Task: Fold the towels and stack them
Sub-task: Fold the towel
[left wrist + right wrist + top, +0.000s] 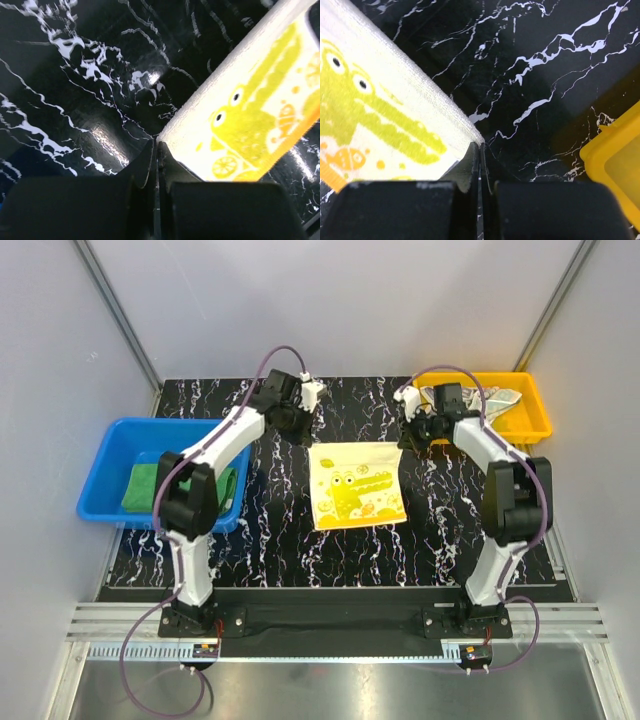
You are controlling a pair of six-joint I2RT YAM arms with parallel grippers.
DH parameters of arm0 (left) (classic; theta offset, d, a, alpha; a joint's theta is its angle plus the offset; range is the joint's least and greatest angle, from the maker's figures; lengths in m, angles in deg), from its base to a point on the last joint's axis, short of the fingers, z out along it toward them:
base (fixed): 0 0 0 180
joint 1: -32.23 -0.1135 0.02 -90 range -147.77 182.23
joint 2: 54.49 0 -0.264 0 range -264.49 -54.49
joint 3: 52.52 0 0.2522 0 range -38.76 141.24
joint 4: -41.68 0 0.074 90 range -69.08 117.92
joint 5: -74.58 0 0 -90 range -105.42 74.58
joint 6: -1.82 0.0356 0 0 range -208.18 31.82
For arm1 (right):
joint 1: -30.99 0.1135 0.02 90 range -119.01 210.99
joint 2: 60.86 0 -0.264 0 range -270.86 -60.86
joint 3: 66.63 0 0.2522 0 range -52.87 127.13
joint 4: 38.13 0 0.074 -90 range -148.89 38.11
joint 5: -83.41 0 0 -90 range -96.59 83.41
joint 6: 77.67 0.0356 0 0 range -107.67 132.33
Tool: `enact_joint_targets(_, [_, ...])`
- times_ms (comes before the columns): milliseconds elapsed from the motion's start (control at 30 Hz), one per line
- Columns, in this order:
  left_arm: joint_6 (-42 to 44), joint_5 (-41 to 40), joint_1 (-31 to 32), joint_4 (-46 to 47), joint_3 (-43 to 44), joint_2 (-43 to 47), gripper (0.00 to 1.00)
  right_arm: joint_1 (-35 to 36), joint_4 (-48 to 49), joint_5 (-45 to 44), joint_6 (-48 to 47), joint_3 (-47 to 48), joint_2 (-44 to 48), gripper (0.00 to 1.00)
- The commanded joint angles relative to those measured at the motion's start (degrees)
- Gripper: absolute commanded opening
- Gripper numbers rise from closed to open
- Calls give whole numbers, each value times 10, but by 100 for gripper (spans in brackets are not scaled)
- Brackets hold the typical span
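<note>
black marbled counter [270,530] under everything. at its left side a blue bin [100,465], holding the green towel [138,490], lying flat and partly hidden behind the left arm. at the far right corner a yellow bin [535,425], holding the cream printed towel [500,398] in a loose heap, unfolded. mid-counter, between the two arms, the crocodile towel [357,485], in a single layer, far edge lifted off the counter and only the near part lying flat, not yet folded.

left fingers [142,167] pressed together, tips right at the crocodile towel's far left corner. right fingers [467,167] pressed together likewise at its far right corner. cloth is caught between them at the tips on both sides.

probably the start of the first fold, far edge to be carried over toward the near edge. risks from here:
- a shallow bite letting one corner slip out on the lift, with the towel dragged askew by the other side
- uneven travel of the two arms, skewing the crease
- too low a lift, shoving the cloth along the slick counter into a bunch instead of laying it over
- mismatched edges, making for a lumpy stack later
</note>
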Motion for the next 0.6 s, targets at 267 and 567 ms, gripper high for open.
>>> enact_joint_targets(267, [16,-38,50,58,-175,160,0,-2,138,-6,-12,-194,146,0])
enact_joint_targets(567, [4,-82,98,57,-254,228,0,25,182,-15,-30,-327,256,0])
